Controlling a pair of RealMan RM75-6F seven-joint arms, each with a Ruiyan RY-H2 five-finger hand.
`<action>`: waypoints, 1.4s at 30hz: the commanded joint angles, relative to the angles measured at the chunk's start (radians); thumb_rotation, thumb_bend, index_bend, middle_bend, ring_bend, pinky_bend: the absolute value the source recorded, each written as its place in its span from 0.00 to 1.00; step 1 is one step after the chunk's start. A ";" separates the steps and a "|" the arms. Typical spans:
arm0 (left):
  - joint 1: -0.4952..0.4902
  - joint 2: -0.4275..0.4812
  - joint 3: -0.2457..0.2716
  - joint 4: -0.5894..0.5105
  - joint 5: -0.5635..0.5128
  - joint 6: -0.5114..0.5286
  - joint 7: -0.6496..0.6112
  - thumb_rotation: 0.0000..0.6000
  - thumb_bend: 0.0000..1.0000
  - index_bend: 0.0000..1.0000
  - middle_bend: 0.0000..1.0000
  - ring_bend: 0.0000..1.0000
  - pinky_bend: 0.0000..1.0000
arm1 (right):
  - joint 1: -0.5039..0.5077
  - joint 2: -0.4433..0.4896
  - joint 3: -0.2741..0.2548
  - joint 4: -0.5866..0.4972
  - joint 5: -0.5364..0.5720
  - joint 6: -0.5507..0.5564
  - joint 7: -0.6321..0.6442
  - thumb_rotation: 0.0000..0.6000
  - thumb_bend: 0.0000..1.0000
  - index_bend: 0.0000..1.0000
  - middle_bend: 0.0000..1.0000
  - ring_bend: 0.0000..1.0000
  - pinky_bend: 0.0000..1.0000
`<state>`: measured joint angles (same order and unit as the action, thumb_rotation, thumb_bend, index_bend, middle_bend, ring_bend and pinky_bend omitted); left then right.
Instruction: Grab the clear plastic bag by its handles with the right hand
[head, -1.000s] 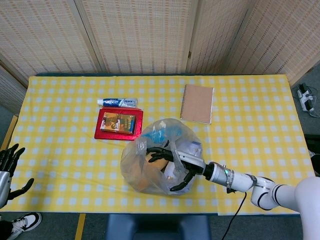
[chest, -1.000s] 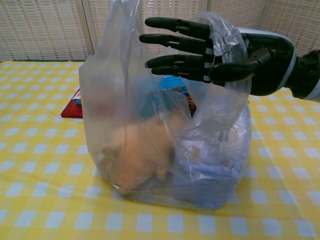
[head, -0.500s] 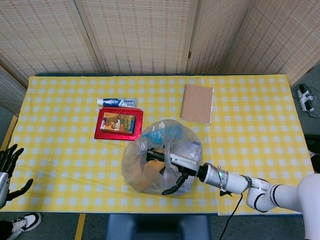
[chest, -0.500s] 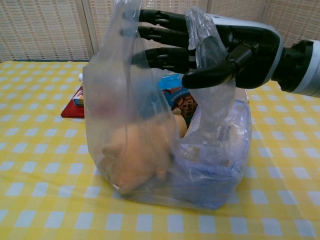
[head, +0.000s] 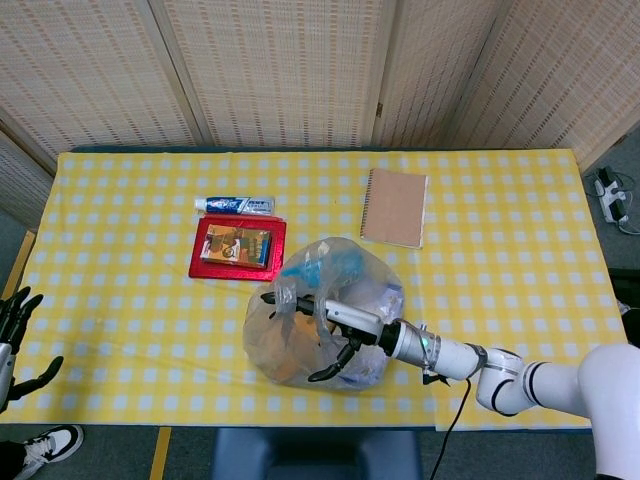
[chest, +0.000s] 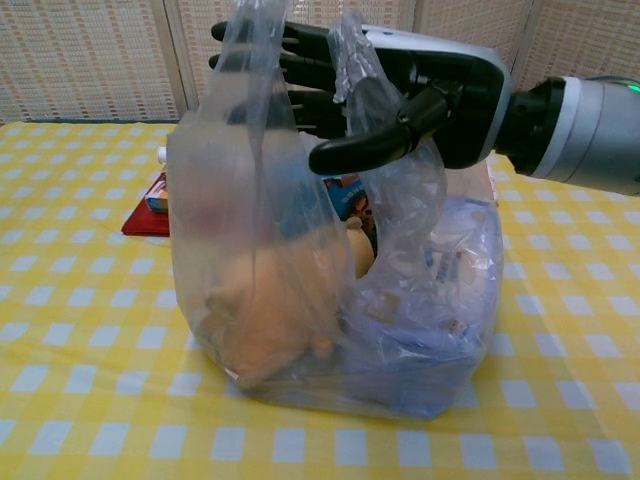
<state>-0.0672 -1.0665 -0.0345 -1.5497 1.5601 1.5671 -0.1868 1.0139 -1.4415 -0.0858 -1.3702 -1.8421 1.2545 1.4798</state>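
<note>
The clear plastic bag stands upright near the table's front edge, filled with groceries. Its two handles rise at the top. My right hand reaches in from the right at handle height, with the near handle strip draped over it. Its fingers stretch straight out to the left through the handle loops, and the thumb juts down and apart. Nothing is clasped. From above, the right hand lies over the bag's mouth. My left hand hangs off the table's left front corner, fingers spread and empty.
A red box and a toothpaste tube lie just behind the bag to the left. A brown spiral notebook lies behind it to the right. The yellow checked tablecloth covers the table.
My right hand has pushed further left through the bag's handles, so its fingertips now poke past the left handle. The left hand has barely moved.
</note>
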 joint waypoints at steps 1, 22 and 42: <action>0.002 0.003 0.000 0.002 -0.001 0.001 -0.008 1.00 0.32 0.00 0.03 0.02 0.05 | 0.011 -0.010 0.010 0.006 0.009 -0.012 0.002 1.00 0.19 0.00 0.00 0.14 0.00; 0.009 0.018 -0.013 0.010 -0.020 0.005 -0.054 1.00 0.32 0.00 0.03 0.02 0.05 | 0.069 -0.073 0.043 0.062 0.016 -0.026 0.038 1.00 0.19 0.00 0.00 0.14 0.00; 0.019 0.027 -0.017 0.012 -0.021 0.019 -0.075 1.00 0.32 0.00 0.03 0.02 0.05 | 0.138 -0.130 0.090 0.096 0.029 -0.019 0.087 1.00 0.19 0.00 0.02 0.20 0.00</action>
<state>-0.0478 -1.0393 -0.0515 -1.5378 1.5387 1.5859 -0.2622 1.1481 -1.5676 0.0012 -1.2777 -1.8153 1.2337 1.5615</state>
